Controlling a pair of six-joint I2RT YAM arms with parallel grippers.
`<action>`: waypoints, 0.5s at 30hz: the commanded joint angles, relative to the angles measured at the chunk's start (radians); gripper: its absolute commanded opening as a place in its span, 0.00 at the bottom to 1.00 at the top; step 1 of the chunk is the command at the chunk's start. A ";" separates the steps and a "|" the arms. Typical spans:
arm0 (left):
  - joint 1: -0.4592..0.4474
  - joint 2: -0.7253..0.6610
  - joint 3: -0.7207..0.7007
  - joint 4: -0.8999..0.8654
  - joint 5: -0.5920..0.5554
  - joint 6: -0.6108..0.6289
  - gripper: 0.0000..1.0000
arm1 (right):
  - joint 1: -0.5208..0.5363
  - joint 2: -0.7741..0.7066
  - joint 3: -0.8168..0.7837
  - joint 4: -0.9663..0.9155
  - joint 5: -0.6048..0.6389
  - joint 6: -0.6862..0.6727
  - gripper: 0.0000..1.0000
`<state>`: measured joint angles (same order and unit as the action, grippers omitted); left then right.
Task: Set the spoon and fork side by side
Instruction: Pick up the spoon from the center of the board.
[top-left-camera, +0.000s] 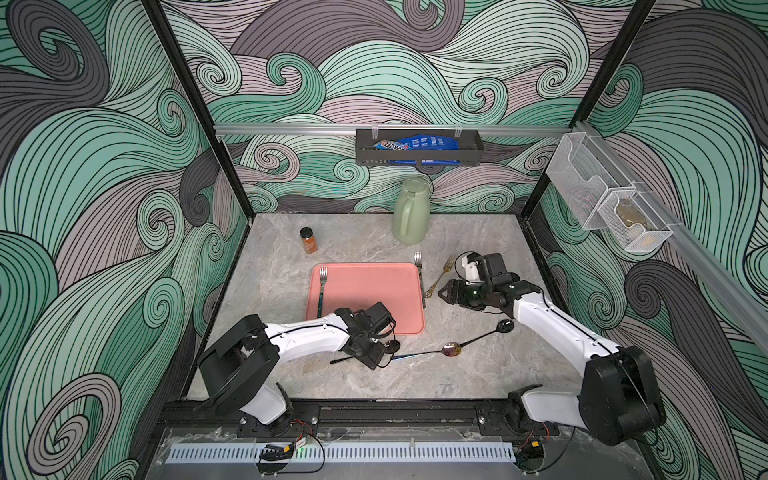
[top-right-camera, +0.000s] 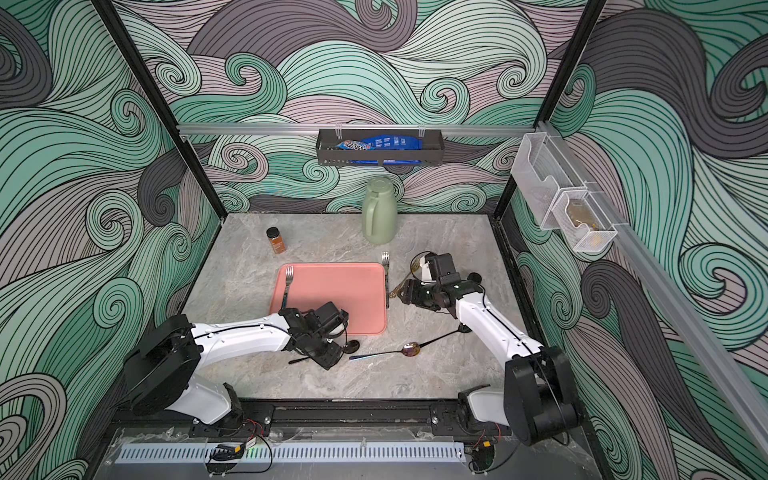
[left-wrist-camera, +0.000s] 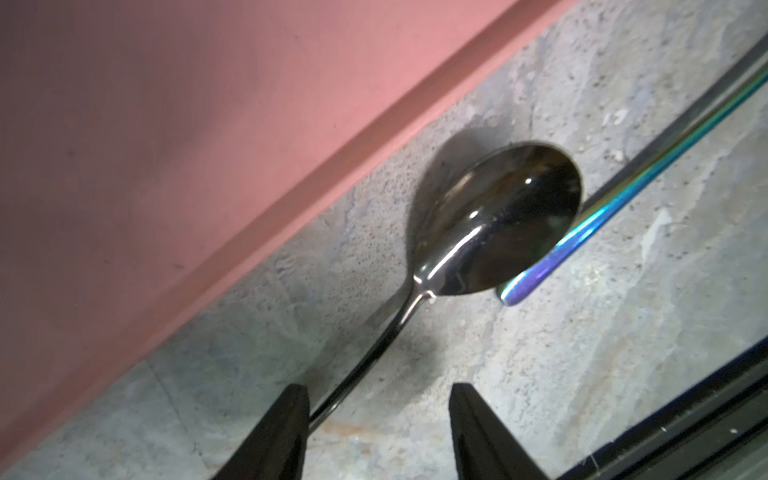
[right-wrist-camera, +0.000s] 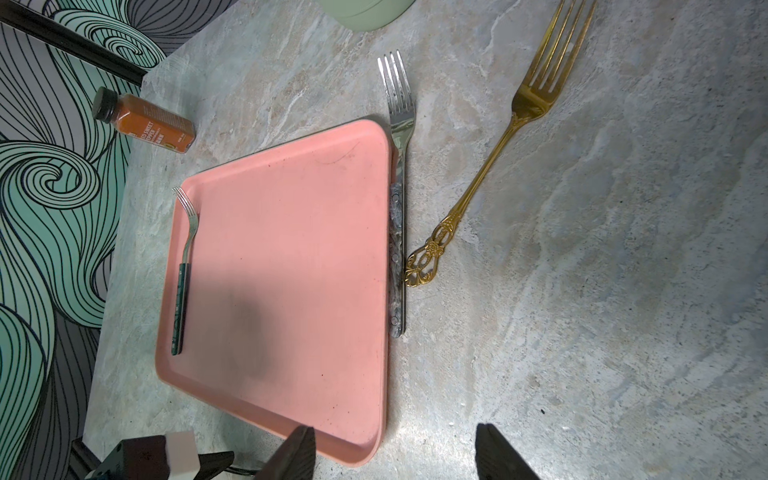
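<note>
In both top views the left gripper (top-left-camera: 375, 358) (top-right-camera: 328, 358) hangs low over the marble table (top-left-camera: 457, 386), just off the near edge of the pink tray (top-left-camera: 374, 291) (top-right-camera: 340, 286), directly above the handle of a black spoon (top-left-camera: 392, 345) (top-right-camera: 352, 345) whose bowl sticks out on the side toward the right arm. A green-handled fork (top-left-camera: 322, 291) (top-right-camera: 286, 286) lies on the tray along its left rim. A rainbow-tinted spoon (top-left-camera: 451, 348) and a second black spoon (top-left-camera: 505, 326) lie further right. The right gripper (top-left-camera: 442, 293) (top-right-camera: 405, 293) hovers right of the tray beside a gold fork (top-left-camera: 440, 278). The left wrist view shows the left gripper (left-wrist-camera: 378, 390) with jaws apart and gripping nothing. The black spoon (left-wrist-camera: 498, 220) lies flat on the table, its thin handle running in between the fingers (left-wrist-camera: 291, 415) and close against one of them, and the rainbow handle tip (left-wrist-camera: 540, 266) touches its bowl. The right wrist view shows the right gripper (right-wrist-camera: 395, 432) spread open and empty over the tray corner (right-wrist-camera: 357, 449), well apart from the green-handled fork (right-wrist-camera: 185, 266). A grey-handled fork (right-wrist-camera: 397, 166) lies along the tray's edge, and the gold fork (right-wrist-camera: 490, 158) lies beside it.
</note>
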<state>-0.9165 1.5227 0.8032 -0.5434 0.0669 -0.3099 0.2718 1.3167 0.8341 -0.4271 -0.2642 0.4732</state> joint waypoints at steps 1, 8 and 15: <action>0.007 0.007 0.018 0.002 0.068 0.020 0.53 | 0.003 -0.011 -0.015 0.019 -0.018 -0.021 0.66; -0.001 -0.021 -0.029 -0.002 0.104 0.003 0.45 | 0.003 -0.001 -0.014 0.019 -0.020 -0.024 0.66; -0.021 -0.029 -0.056 -0.001 0.102 -0.013 0.36 | 0.003 0.001 -0.007 0.019 -0.030 -0.021 0.66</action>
<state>-0.9268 1.5066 0.7609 -0.5301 0.1562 -0.3099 0.2718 1.3167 0.8307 -0.4202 -0.2745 0.4629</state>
